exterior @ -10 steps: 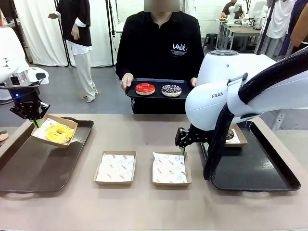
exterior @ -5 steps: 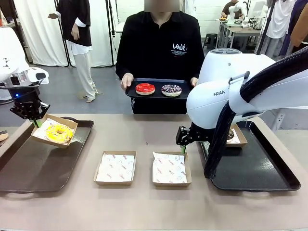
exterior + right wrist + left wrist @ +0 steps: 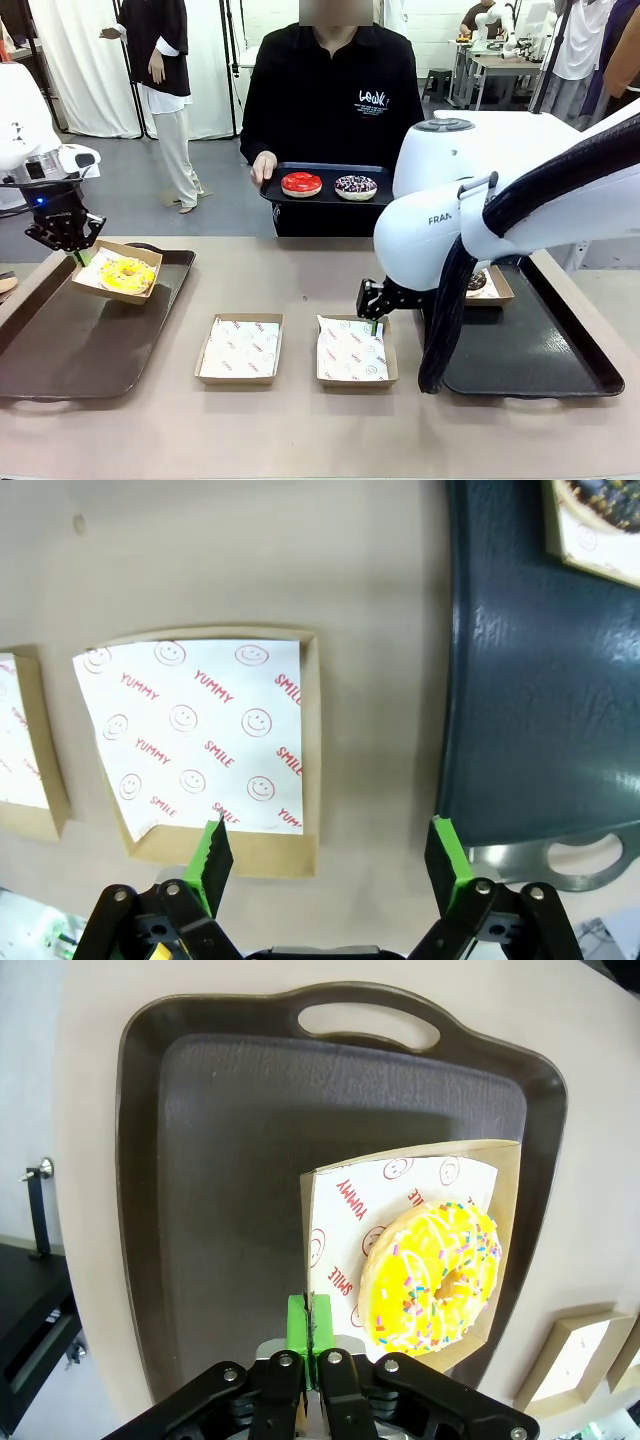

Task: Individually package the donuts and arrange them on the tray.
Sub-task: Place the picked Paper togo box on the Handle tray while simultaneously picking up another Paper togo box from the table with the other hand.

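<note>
Donut in box on left tray

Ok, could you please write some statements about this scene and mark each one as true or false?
1. The left end effector is shut on the edge of the donut box carrying the yellow donut. True.
2. The right end effector holds the red donut. False: it is open, above an empty box; the red donut lies on the small black tray that the person holds.
3. A sprinkled donut lies beside the red donut on that tray. True.
4. Both boxes in the middle of the table hold donuts. False: the empty box and its neighbour hold only printed paper.
</note>
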`<state>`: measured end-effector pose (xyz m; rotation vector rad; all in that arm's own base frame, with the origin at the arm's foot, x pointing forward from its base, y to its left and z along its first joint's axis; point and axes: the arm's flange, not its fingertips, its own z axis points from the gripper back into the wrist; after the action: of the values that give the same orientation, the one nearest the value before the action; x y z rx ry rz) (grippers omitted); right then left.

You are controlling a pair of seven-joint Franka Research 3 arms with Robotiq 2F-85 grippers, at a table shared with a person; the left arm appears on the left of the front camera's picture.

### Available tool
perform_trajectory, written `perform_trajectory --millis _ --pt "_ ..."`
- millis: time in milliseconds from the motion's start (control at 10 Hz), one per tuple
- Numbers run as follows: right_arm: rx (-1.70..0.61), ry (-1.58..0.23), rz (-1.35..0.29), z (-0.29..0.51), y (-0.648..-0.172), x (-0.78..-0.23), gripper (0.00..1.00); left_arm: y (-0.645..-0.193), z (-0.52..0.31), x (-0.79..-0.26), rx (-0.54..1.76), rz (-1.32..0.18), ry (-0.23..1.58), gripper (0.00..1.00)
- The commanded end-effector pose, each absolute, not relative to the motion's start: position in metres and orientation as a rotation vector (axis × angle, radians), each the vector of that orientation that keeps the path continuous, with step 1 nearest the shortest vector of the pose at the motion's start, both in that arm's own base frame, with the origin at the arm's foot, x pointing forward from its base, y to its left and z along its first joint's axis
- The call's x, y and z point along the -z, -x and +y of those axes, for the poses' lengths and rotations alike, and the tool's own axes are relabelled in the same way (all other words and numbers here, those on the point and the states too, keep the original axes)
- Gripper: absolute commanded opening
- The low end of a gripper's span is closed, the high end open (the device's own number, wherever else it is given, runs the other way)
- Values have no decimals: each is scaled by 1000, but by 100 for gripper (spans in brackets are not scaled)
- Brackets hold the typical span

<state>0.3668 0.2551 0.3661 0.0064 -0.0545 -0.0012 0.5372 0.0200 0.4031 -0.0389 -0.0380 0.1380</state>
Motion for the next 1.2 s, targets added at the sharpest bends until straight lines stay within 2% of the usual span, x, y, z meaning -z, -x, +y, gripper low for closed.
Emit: perform_trajectory --millis 0,600,1100 --pt "42 6 -94 267 -364 -347 100 -548 23 -403 -179 -47 47 1" --pt "66 -11 -76 266 -362 -321 100 -586 25 -384 -118 -2 -11 1" --pt "79 -40 -84 263 -365 -314 100 -593 23 -381 -88 7 -51 1"
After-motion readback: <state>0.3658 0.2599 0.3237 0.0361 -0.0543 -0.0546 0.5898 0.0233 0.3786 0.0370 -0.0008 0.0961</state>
